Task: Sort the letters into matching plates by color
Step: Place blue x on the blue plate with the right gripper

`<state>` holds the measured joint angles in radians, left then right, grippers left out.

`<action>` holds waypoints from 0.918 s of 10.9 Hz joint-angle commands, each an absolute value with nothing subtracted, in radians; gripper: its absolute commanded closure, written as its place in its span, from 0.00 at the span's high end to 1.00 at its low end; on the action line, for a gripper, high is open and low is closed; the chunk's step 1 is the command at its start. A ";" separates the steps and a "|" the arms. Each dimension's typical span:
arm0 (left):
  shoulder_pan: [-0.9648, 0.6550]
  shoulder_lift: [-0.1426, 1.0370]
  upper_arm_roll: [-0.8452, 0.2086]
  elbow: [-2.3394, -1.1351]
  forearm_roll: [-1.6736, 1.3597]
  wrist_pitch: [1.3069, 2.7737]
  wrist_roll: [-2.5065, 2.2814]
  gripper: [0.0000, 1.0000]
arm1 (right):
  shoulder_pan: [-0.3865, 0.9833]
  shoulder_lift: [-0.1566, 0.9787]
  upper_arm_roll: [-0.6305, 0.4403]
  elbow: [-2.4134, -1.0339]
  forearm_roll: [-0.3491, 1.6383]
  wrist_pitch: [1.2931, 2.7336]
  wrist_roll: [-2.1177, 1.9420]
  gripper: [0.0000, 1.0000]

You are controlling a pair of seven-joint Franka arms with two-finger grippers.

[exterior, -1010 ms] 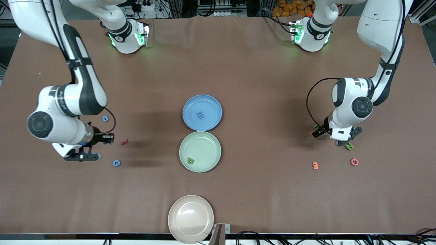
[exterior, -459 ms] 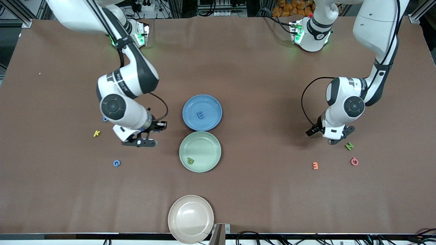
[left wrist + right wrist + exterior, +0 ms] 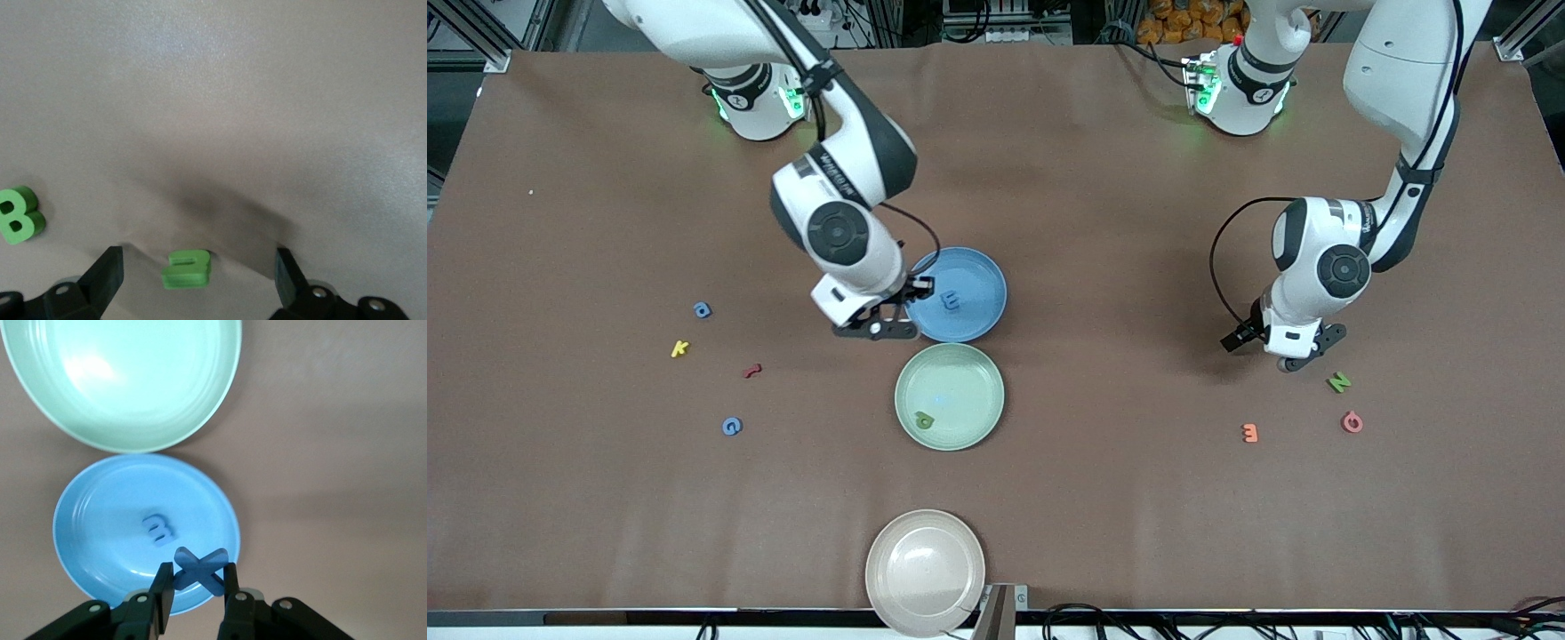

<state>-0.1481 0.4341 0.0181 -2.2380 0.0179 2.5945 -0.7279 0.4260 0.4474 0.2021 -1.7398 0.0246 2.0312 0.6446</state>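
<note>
Now | right gripper [image 3: 193, 581] jaws clamp blue X [image 3: 200, 569] over blue plate [image 3: 978, 276] | left gripper [image 3: 197, 283] jaws apart above green letter [image 3: 187, 269]

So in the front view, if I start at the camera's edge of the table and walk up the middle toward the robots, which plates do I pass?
Beige plate → green plate, with one green letter in it → blue plate, with a blue letter in it and the right gripper over its rim.

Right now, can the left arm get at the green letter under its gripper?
Probably yes. The left gripper hangs open over the green letter, which lies flat on bare table between its fingers. The other green letter lies apart; nothing blocks a straight descent.
</note>
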 commanded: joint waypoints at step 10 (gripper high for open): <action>-0.141 0.416 0.014 -2.247 0.012 2.612 -0.713 0.00 | 0.611 0.509 0.204 -1.845 -0.002 2.183 0.894 0.68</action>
<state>-0.1424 0.4175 0.0192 -2.2405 0.0179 2.6030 -0.7276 0.6064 0.4986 0.2028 -1.8418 0.0166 2.1712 0.8399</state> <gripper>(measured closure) 0.705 0.639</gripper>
